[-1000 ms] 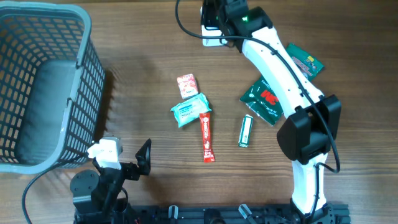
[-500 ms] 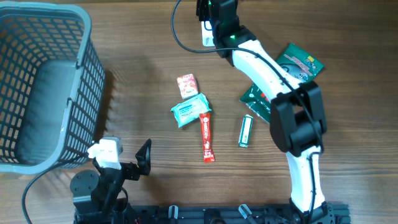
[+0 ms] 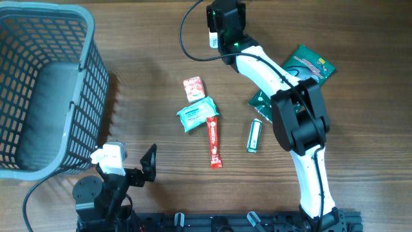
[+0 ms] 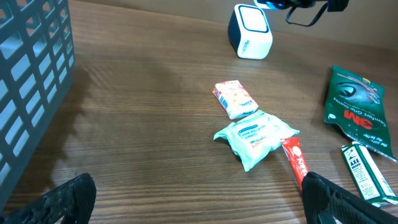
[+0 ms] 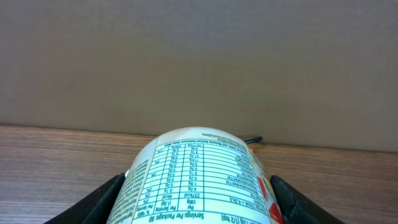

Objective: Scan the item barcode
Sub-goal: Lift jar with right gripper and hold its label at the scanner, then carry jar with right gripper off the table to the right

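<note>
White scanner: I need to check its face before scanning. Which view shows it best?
Left wrist view: the white scanner stands whole and unobstructed, top face visible. Overhead, the right arm covers most of it, leaving a white sliver. The right wrist view shows only the label of the held container.

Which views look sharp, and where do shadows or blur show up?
Overhead: sharp, evenly lit, basket throwing a soft shadow rightward onto the table. Left wrist: packets crisp, end effector fingers blurred at the corners. Right wrist: close-up container label legible.
</note>
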{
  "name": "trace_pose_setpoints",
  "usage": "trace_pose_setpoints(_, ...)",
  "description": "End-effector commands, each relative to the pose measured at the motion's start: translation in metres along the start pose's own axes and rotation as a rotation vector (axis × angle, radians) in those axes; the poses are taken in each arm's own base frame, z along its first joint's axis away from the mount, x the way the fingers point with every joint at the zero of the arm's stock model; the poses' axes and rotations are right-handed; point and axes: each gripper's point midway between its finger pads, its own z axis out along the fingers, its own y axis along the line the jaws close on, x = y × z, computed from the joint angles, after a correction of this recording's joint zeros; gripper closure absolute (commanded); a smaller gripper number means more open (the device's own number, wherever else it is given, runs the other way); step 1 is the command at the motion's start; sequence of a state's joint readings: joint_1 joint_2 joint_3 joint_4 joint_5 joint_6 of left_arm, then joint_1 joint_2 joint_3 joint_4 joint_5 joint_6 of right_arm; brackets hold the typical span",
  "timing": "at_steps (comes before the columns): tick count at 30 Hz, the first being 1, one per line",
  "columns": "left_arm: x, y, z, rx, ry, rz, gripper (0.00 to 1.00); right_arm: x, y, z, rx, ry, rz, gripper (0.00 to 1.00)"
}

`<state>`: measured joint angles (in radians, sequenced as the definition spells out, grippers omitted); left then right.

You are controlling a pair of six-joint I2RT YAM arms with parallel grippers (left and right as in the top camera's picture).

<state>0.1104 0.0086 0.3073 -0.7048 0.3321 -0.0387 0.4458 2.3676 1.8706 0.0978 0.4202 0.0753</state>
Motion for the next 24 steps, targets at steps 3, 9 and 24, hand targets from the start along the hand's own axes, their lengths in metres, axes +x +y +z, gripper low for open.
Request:
trace_pose_setpoints(3,0.003,-0.001,0.001,0.011,0.006,0.012,0.0,-0.006,-0.02,0.008,0.021,-0.018,0.015,0.51)
trace_pose_setpoints(9,0.003,-0.001,0.001,0.011,0.006,0.012,0.0,-0.023,-0.052,-0.003,0.061,0.013,0.026,0.46)
trace_pose_setpoints(24,0.003,-0.001,0.001,0.01,0.007,0.012,0.0,0.045,-0.364,-0.09,0.525,0.508,0.203,0.46)
